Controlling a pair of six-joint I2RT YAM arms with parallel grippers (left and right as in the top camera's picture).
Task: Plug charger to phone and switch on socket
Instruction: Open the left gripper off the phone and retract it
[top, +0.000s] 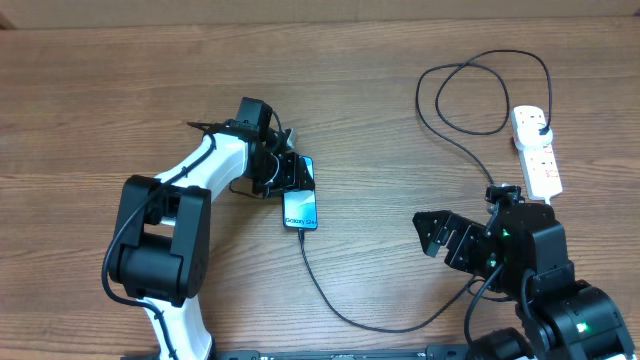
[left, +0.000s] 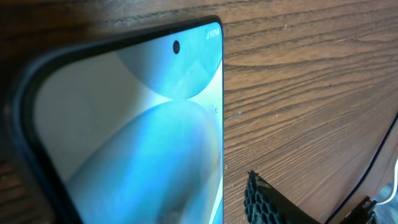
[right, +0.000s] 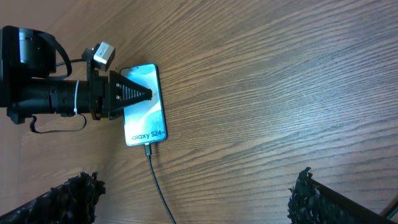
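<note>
The phone lies flat on the wooden table, its light blue screen up and showing "Galaxy" text. It also shows in the right wrist view and fills much of the left wrist view. The black charger cable has its tip in the phone's near end. It curves right and loops up to the white adapter in the white socket strip. My left gripper sits low over the phone's far half, open. One finger stands just off the phone's edge. My right gripper is open and empty, right of the phone.
The cable's loops lie on the table left of the strip at the back right. A stretch of cable crosses the right edge of the left wrist view. The table's far edge runs along the top.
</note>
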